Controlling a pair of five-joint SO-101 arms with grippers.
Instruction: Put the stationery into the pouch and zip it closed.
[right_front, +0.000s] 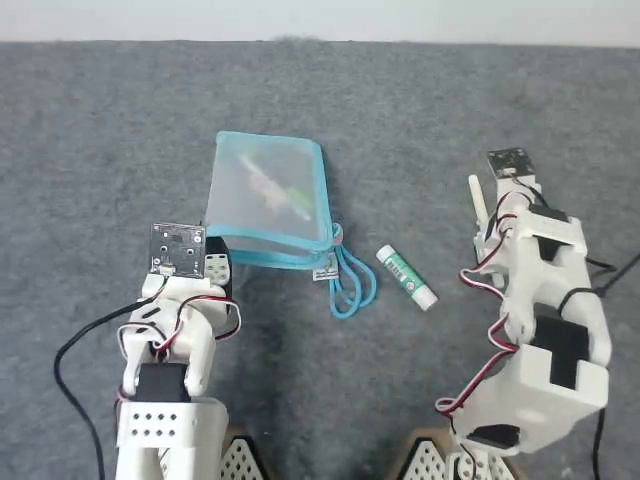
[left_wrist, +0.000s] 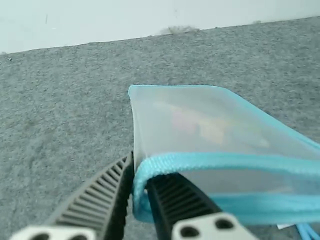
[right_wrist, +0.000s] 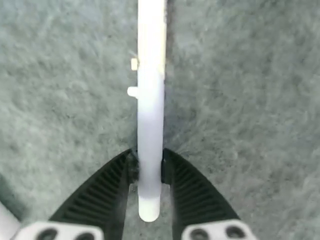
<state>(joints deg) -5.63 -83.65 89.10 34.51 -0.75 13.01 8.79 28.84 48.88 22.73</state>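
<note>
A translucent plastic pouch with cyan fabric trim (right_front: 268, 200) lies flat near the middle of the grey felt-covered worktop (right_front: 110, 120). Coloured items (right_front: 278, 190) show faintly through the pouch wall, too blurred to tell apart. Along the pouch's edge nearest the arms runs the cyan zipper band, and a small pale zipper pull (right_front: 323, 268) sits at that band's right end. A looped cyan cord (right_front: 350, 285) trails from the pull onto the worktop, just beside the pouch.

The left tool (left_wrist: 140, 172) sits at the pouch's near left corner, its ribbed black fingers (left_wrist: 107, 187) pinching the cyan trim there. In the left wrist view the pinched corner is raised a little, with the pouch mouth gaping slightly.

A white glue stick with a green label (right_front: 406, 277) lies on the worktop to the right of the pouch, beyond the cord and apart from it.

Further right of the pouch, the right tool (right_wrist: 149, 155) is pressed onto a slim white pen (right_wrist: 150, 90) near one end, the rest of the pen pointing away from the arm.
</note>
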